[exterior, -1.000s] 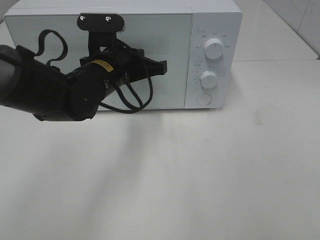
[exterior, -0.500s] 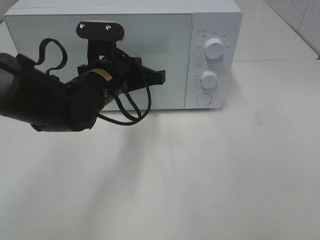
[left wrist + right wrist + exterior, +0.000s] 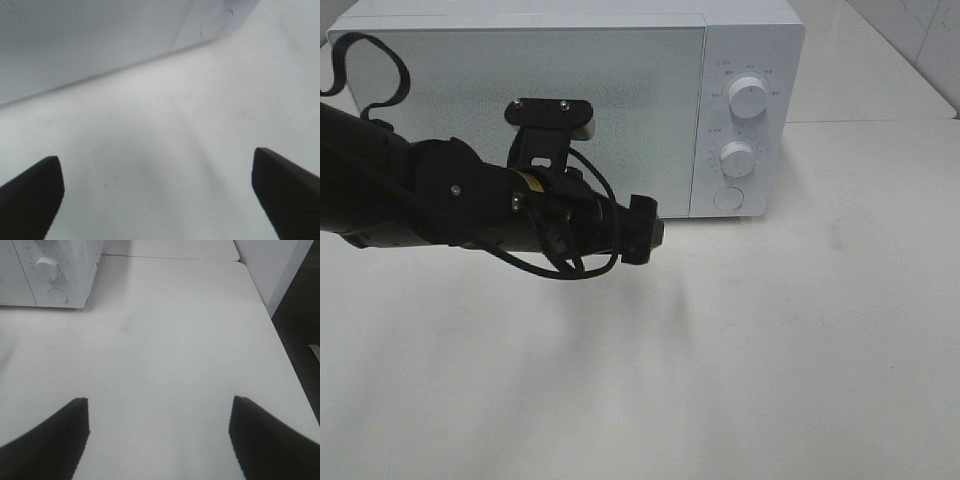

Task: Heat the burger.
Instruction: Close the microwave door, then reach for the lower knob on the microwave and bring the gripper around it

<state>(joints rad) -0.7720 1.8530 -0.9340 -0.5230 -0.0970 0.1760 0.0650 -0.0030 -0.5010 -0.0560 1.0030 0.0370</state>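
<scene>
left claw [image 3: 642, 232] wide, empty, by microwave [image 3: 752, 45] at tabletop [image 3: 770, 350] far edge | right claw [image 3: 159, 437] wide, empty | door [image 3: 640, 90] shut | burger: we can't see it

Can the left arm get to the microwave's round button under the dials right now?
Probably yes. The left end effector hangs open a little left of and below the round button, which sits low on the panel of the microwave, and nothing stands between them.
</scene>
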